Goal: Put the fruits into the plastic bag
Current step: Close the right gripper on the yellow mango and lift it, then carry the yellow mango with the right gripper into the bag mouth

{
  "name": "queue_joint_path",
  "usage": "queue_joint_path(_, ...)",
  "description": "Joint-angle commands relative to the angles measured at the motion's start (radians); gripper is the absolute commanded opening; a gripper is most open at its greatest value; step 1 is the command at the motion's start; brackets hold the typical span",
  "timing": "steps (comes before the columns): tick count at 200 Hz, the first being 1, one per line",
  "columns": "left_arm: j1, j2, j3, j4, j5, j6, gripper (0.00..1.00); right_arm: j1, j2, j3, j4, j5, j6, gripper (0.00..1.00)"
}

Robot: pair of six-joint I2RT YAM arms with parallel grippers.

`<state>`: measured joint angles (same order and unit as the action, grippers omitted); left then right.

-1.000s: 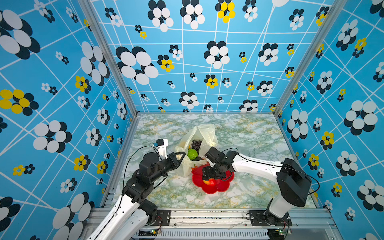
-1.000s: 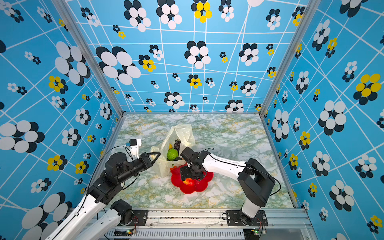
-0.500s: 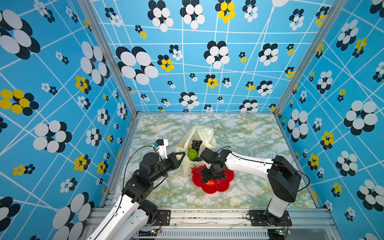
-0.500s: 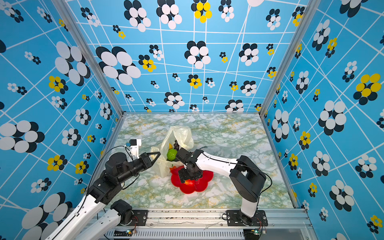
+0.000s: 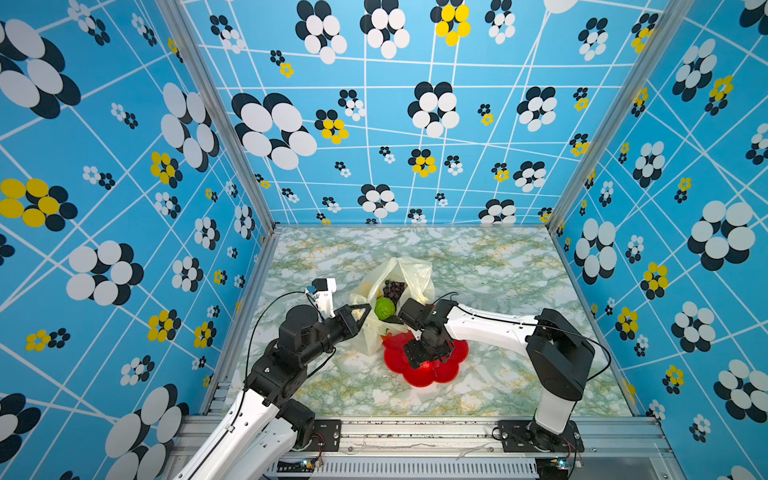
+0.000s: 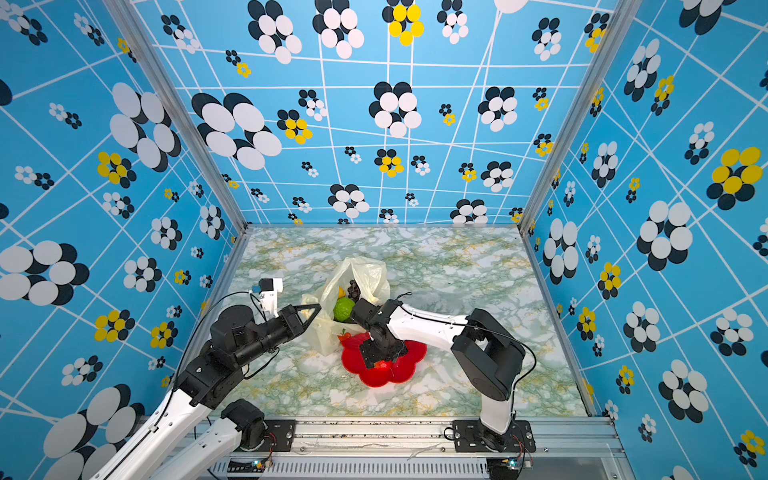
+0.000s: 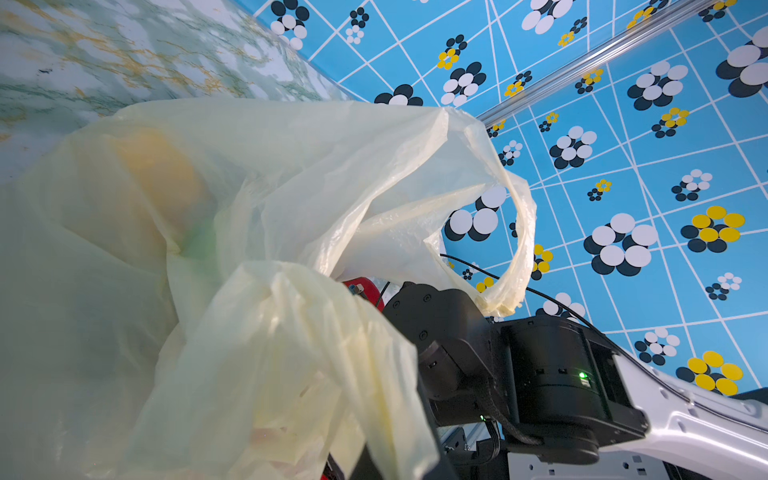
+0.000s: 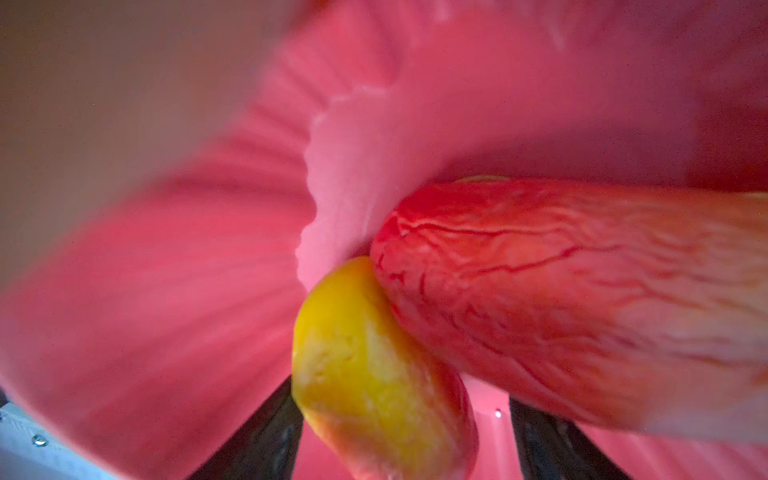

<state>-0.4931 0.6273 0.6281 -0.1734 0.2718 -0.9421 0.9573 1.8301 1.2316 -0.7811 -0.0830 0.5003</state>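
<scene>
The plastic bag stands open on the table, cream and crinkly. In it lie a green round fruit and a dark grape bunch. My left gripper is shut on the bag's near edge; bunched plastic fills the left wrist view. My right gripper points down onto the red plate, open around a yellow mango. A gap shows at one finger. A red mango lies against the yellow one.
The red flower-shaped plate lies just in front of the bag, its near lobes bare. Marbled tabletop spreads behind and to the right. Blue flowered walls close in three sides.
My right gripper has turned a little on the plate around the mango. The left arm and the bag have stayed put.
</scene>
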Motion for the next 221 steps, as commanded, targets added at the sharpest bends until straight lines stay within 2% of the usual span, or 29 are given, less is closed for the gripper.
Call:
queue_joint_path(1,-0.007,-0.002,-0.005,0.009,-0.011,0.009,0.00,0.008,0.021,0.022,-0.017,0.005,-0.013,0.77)
queue_joint_path(70,-0.008,-0.005,0.000,0.002,-0.016,0.010,0.00,0.010,0.027,0.029,-0.015,0.000,-0.026,0.66)
queue_joint_path(102,-0.007,0.003,0.003,0.007,-0.012,0.008,0.00,0.009,0.000,0.026,-0.011,0.001,-0.038,0.53)
queue_joint_path(148,-0.007,0.005,0.005,0.012,-0.009,0.001,0.00,0.009,-0.053,0.017,0.020,0.002,-0.044,0.40)
queue_joint_path(187,-0.007,0.000,0.000,0.012,-0.011,-0.004,0.00,0.009,-0.135,0.001,0.081,-0.002,-0.050,0.34)
queue_joint_path(221,-0.007,-0.004,-0.006,0.015,-0.011,-0.006,0.00,0.008,-0.206,-0.021,0.126,-0.026,-0.048,0.33)
